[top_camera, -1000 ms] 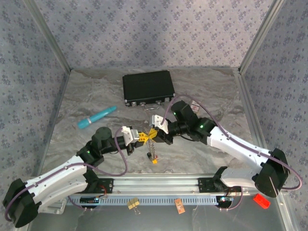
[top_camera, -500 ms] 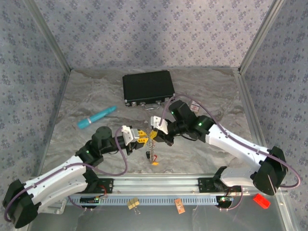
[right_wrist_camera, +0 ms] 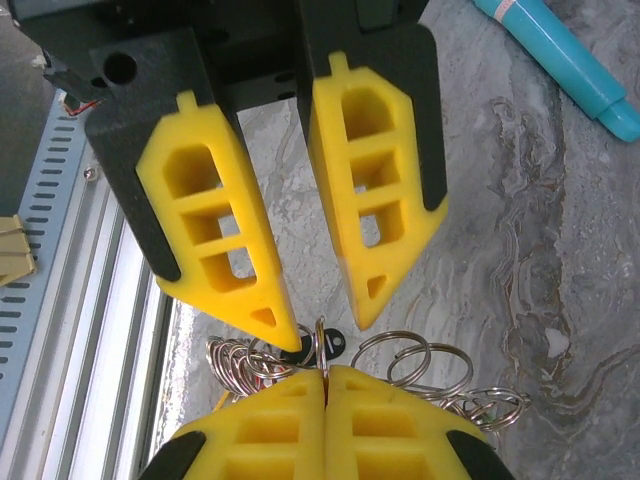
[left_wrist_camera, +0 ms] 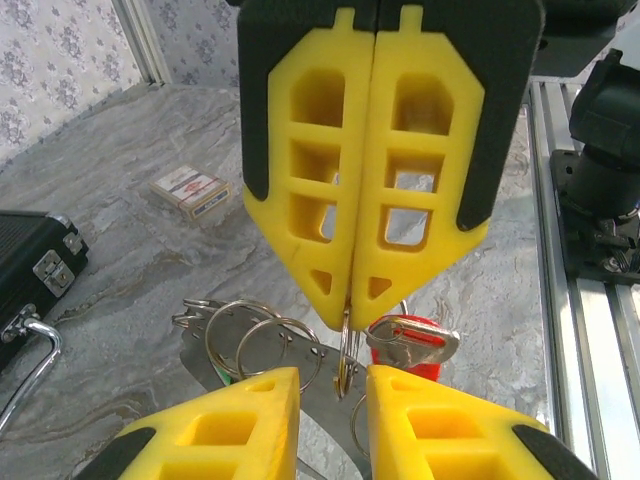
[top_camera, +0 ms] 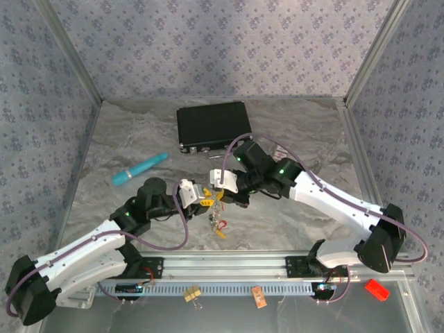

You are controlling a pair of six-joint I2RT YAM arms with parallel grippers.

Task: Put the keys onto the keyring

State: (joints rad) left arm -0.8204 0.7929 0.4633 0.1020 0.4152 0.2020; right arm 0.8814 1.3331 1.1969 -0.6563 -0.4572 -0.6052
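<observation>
While both arms meet well above the middle of the bench [top_camera: 139, 139], I see my right gripper [left_wrist_camera: 352, 300] with its fingers [left_wrist_camera: 300, 180] clenched flat together, pinching a thin ring [left_wrist_camera: 345, 335] that shows edge-on at their tips. My left gripper [right_wrist_camera: 320, 318] faces it tip to tip with its fingers released. A clear gap stands between them, and the pinched ring sits in line with that gap without either finger pressing on it.

The keys [top_camera: 219, 223] hang as a small bunch just below the two sets of fingers, near the front rail. I cannot tell whether the lowest tag touches the bench. From the left wrist I make out a red-headed key [left_wrist_camera: 412, 340] just right of the pinched ring and several loose rings [right_wrist_camera: 410, 362] fanned out beside it. A broad, pale, curved band [left_wrist_camera: 310, 395] lies under them. It may be the keyring, but too little of it shows for me to be sure.

Farther back a black case [top_camera: 213, 127] sits shut, a teal pen [top_camera: 139, 168] lies to its left, and a small card box [left_wrist_camera: 190, 190] rests behind the right arm.
</observation>
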